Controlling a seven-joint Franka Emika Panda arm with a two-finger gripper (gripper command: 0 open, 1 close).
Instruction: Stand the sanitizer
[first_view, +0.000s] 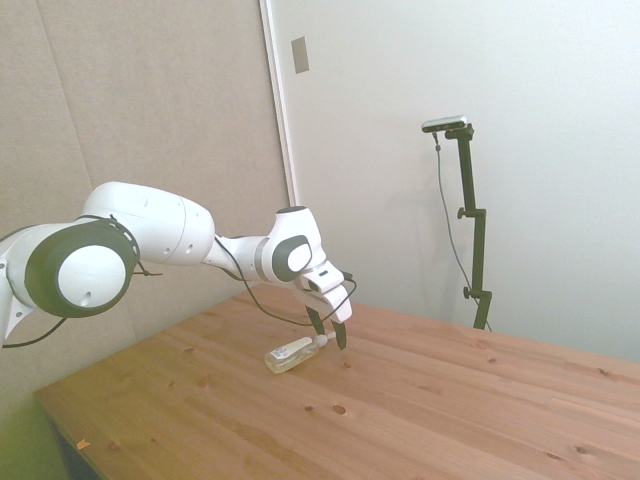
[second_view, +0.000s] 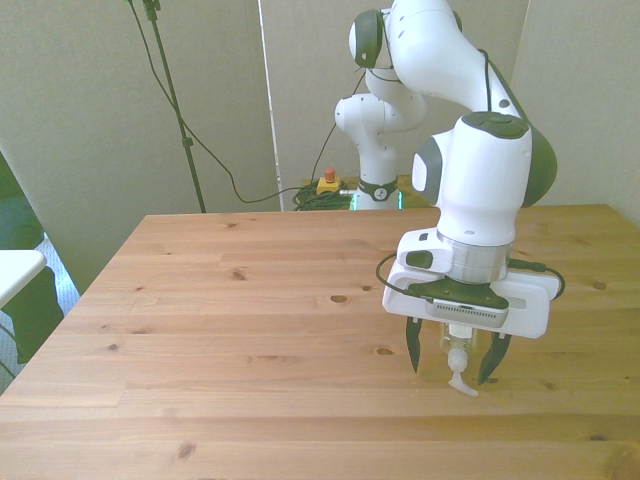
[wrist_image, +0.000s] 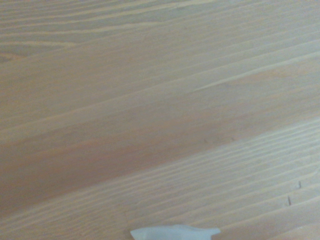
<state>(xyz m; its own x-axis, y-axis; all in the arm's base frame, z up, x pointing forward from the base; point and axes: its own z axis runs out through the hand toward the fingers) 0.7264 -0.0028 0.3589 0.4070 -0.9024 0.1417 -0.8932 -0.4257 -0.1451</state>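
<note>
One small clear plastic sanitizer bottle (first_view: 291, 354) with white pump nozzle lay flat on wooden counter (second_view: 250, 330); white arm's tool (second_view: 452, 368) spread open, straddling the nozzle.
</note>
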